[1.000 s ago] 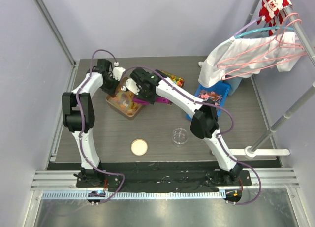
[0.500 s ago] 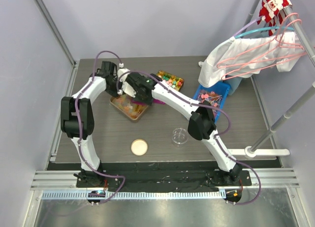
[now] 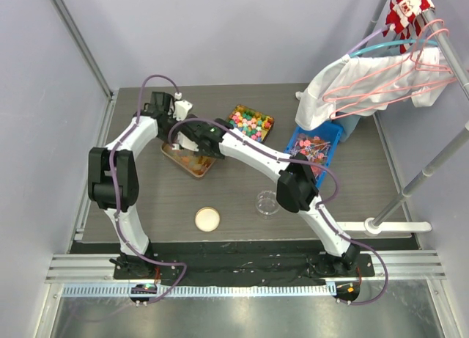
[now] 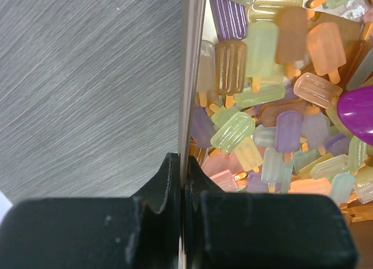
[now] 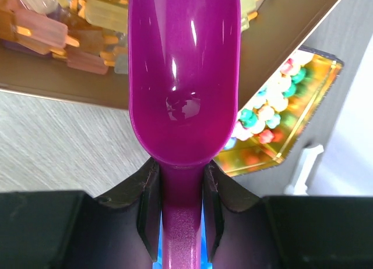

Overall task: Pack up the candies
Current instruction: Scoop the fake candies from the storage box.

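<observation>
L fingers (image 4: 166, 184): you've got them pinched on tray (image 4: 190, 76) wall, candies (image 4: 233, 132) inside.
R fingers (image 5: 147, 193): clamped on purple scoop (image 5: 183, 76) handle — bowl over tray edge.

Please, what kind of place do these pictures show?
Probably a robot test cell in a laboratory, not a home or shop: plain panel walls enclose one table, two arms are bolted to a metal rail, and unrelated props, a candy tray and a clothes rack, share it.
</observation>
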Robot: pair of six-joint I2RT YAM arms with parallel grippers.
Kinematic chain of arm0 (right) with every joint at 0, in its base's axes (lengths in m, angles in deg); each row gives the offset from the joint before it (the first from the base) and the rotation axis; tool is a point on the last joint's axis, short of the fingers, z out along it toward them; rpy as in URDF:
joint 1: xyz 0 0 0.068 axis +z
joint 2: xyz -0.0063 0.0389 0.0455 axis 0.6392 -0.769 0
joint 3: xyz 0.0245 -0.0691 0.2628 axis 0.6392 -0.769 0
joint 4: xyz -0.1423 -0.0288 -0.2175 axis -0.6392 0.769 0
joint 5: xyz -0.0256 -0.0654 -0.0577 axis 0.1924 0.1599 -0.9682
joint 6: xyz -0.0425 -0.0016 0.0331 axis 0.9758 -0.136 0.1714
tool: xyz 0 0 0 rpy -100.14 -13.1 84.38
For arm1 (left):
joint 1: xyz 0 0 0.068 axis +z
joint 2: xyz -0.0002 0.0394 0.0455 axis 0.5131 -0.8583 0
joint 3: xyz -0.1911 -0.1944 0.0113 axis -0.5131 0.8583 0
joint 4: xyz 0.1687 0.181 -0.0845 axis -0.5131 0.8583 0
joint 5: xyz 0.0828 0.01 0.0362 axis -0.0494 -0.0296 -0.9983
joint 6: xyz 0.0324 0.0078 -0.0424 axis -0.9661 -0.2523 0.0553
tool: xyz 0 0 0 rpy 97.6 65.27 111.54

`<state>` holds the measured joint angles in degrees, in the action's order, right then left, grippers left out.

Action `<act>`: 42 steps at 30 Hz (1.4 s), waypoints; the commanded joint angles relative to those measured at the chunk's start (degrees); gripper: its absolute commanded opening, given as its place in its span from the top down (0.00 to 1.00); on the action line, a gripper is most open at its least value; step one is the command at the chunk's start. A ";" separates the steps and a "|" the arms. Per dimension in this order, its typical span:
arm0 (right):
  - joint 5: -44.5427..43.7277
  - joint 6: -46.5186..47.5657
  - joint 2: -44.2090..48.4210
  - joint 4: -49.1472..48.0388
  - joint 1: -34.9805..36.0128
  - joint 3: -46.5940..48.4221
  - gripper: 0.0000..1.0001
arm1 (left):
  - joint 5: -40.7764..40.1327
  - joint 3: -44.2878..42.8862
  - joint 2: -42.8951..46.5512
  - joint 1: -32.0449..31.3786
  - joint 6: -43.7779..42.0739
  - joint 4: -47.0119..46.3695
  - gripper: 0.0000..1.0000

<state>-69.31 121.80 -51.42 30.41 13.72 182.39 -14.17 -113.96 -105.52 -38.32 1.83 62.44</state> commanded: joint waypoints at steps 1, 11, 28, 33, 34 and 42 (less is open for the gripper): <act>-5.38 2.92 1.02 1.13 0.42 -0.58 0.99 | -0.73 -0.43 6.45 -0.29 3.25 -6.38 1.00; -8.63 7.92 -1.89 -3.35 4.20 -1.63 0.99 | -0.20 1.07 7.33 -1.17 3.86 -6.91 1.00; -10.57 11.63 -7.25 -9.95 9.48 -2.00 0.99 | 1.21 1.50 8.64 -1.61 6.14 -6.83 1.00; -8.29 5.83 -7.70 -10.91 9.48 0.30 0.99 | -1.25 2.12 9.96 -1.70 8.34 -6.13 1.00; -8.11 5.04 -7.70 -11.87 9.39 0.30 0.99 | -1.43 2.21 10.14 -1.70 8.69 -5.78 1.00; -1.53 -4.10 -6.21 -15.48 8.25 -0.14 0.99 | -0.47 3.61 10.32 -1.79 10.37 -3.14 1.00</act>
<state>-79.15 124.07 -57.65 18.65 22.50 180.99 -19.92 -109.40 -100.34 -39.36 7.49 61.59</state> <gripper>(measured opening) 0.335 0.035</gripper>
